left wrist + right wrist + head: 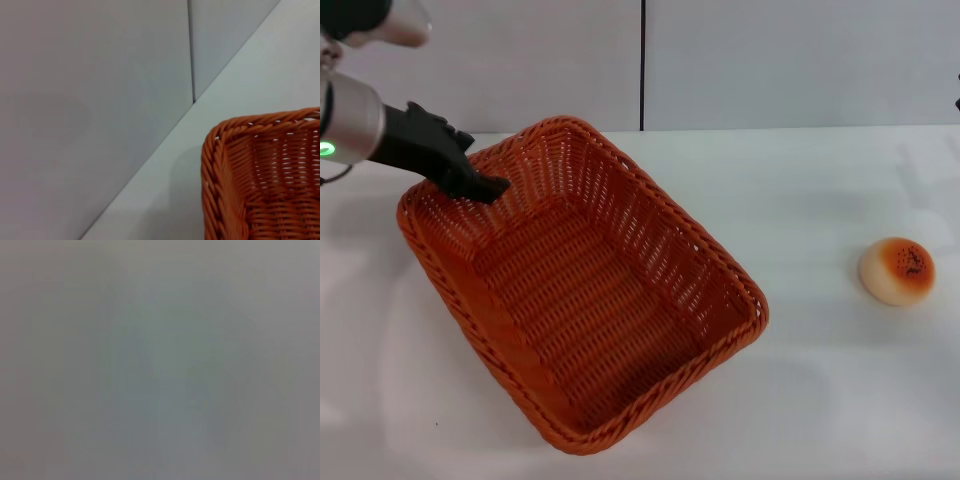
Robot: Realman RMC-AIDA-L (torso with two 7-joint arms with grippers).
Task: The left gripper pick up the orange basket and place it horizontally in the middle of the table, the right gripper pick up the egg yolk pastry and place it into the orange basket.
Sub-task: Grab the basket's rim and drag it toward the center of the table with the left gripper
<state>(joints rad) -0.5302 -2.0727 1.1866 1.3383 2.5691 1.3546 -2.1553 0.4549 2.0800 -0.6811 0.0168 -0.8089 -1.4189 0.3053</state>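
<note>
Orange basket (582, 290) sits askew on the table (820, 400), the left gripper (485, 186) at its far-left rim; whether it grips, I cannot tell. Only the head view shows the egg yolk pastry (897, 270), well right. The left wrist view shows one basket corner.

The large orange woven wicker basket (265, 175) is cut off by the left wrist view's edge, only one corner showing. The black two-fingered left gripper's (485, 186) tips merge over the basket's far-left rim; their spacing is unreadable. The right wrist view shows only featureless grey.
</note>
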